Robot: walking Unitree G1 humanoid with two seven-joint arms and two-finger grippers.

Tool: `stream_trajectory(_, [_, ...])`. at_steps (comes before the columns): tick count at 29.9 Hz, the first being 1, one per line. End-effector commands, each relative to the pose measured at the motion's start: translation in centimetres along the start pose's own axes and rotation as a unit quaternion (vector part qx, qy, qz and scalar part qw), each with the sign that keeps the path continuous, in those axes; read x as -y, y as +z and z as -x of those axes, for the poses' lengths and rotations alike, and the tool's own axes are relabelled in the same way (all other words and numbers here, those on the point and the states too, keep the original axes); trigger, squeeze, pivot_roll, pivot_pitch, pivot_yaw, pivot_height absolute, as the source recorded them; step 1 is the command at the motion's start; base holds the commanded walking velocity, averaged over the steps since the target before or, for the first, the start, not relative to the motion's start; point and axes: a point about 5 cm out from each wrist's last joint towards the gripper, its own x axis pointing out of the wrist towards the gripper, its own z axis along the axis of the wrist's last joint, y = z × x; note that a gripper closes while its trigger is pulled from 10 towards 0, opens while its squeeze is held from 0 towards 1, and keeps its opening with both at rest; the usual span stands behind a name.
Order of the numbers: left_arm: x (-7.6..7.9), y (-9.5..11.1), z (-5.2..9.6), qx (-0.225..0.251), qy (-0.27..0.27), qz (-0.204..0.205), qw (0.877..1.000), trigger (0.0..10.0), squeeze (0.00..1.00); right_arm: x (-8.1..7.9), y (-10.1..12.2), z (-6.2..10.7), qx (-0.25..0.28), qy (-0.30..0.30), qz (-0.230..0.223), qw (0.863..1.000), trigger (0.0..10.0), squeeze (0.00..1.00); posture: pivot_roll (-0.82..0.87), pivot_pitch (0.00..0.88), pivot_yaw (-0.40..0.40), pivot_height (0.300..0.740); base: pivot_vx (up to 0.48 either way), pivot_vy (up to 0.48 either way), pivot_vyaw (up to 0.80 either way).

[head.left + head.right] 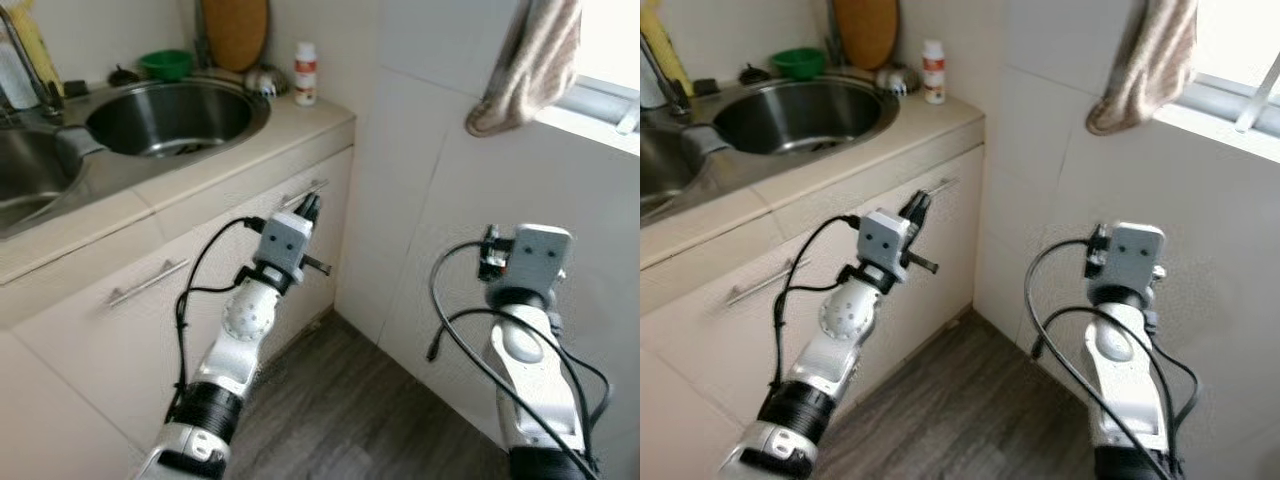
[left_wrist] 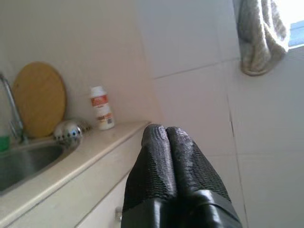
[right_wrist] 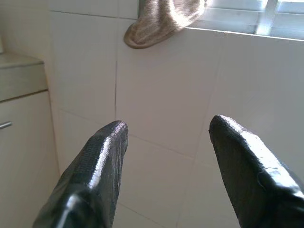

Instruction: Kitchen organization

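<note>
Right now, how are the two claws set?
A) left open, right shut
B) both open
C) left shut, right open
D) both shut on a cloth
C. In the left wrist view the left claw has its fingers pressed together with nothing between them, while in the right wrist view the right claw has its fingers wide apart, facing the tiled wall.

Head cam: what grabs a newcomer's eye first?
The two silver arms raised in the foreground: the left end effector, fingers shut, near the cabinet handle; the right end effector open toward the white tiled wall. Next, the steel sink upper left and the beige towel hanging by the window.
</note>
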Motion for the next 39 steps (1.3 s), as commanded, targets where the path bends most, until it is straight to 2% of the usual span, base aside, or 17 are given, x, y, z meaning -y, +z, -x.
stream_trajectory(1, [0.72,0.34,-0.37,0.008,-0.010,0.001,1.000,10.0,0.00,0.80,0.23,-0.17,0.008,-0.014,0.009,1.000,10.0,0.00,0.09,0.000,-0.038,0.740,0.000,0.379,0.00])
stream_trajectory(4, [0.81,0.39,-0.28,0.012,-0.011,0.000,1.000,10.0,0.00,0.79,0.18,-0.15,0.007,-0.013,0.009,1.000,10.0,0.00,0.09,0.000,-0.038,0.740,0.000,0.252,0.00])
stream_trajectory(16, [0.90,0.49,-0.22,0.016,-0.014,-0.006,1.000,10.0,0.00,0.84,0.15,-0.17,0.007,-0.014,0.012,1.000,10.0,0.00,0.09,0.000,-0.039,0.740,0.000,0.172,-0.80])
stream_trajectory(20, [0.83,0.55,-0.22,0.019,-0.014,-0.006,1.000,10.0,0.00,0.84,0.14,-0.18,0.006,-0.015,0.013,1.000,10.0,0.00,0.09,0.000,-0.039,0.740,0.000,0.000,0.00])
stream_trajectory(23, [1.10,0.55,-0.20,0.020,-0.026,-0.011,0.999,10.0,0.00,0.82,0.16,-0.22,0.006,-0.015,0.013,1.000,10.0,0.00,0.08,0.000,-0.038,0.740,0.000,-0.371,0.00])
stream_trajectory(33, [1.11,0.44,-0.25,0.015,-0.026,-0.016,0.999,10.0,0.00,0.89,0.11,-0.25,0.005,-0.018,0.013,1.000,10.0,0.00,0.08,0.000,-0.037,0.740,0.000,-0.480,-0.80])
stream_trajectory(39, [0.88,0.29,-0.20,0.010,-0.017,0.000,1.000,10.0,0.00,0.86,0.02,-0.26,0.004,-0.017,0.014,1.000,10.0,0.00,0.08,0.000,-0.040,0.740,0.000,0.000,-0.27])
